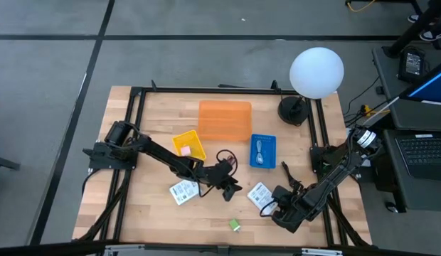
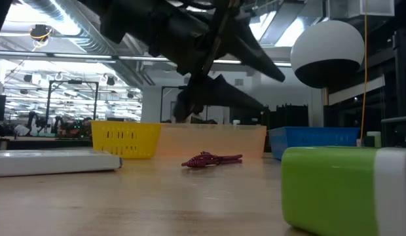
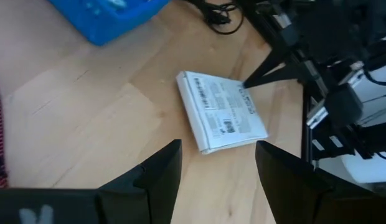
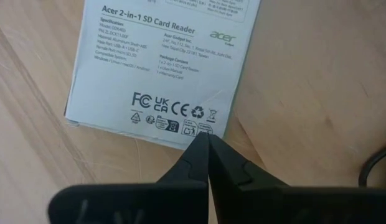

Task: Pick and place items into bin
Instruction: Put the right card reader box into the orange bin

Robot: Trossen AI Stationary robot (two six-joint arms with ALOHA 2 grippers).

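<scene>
On the table, front right: white packet [image 4: 165,65], flat card, printed "Acer 2-in-1 SD Card Reader", FCC, UKCA and CE marks.
Right gripper [image 4: 207,144]: fingers pressed together, tips at that packet's edge.
Left gripper [image 3: 218,163]: fingers spread, holding nothing, above bare wood.
Second packet [image 1: 183,190]: white, barcoded.
Cord [image 2: 211,159]: dark red, braided.
Block [image 1: 235,225]: green, front edge.
Bins [image 1: 189,145]: yellow, orange, blue plastic.

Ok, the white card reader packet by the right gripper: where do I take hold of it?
The packet lies flat on the table, so no face is free to pinch. Its thin edges are all that offer a hold. I would probably open the right gripper, now shut at the near edge, come from above and straddle that edge or a corner, one finger sliding under.
</scene>
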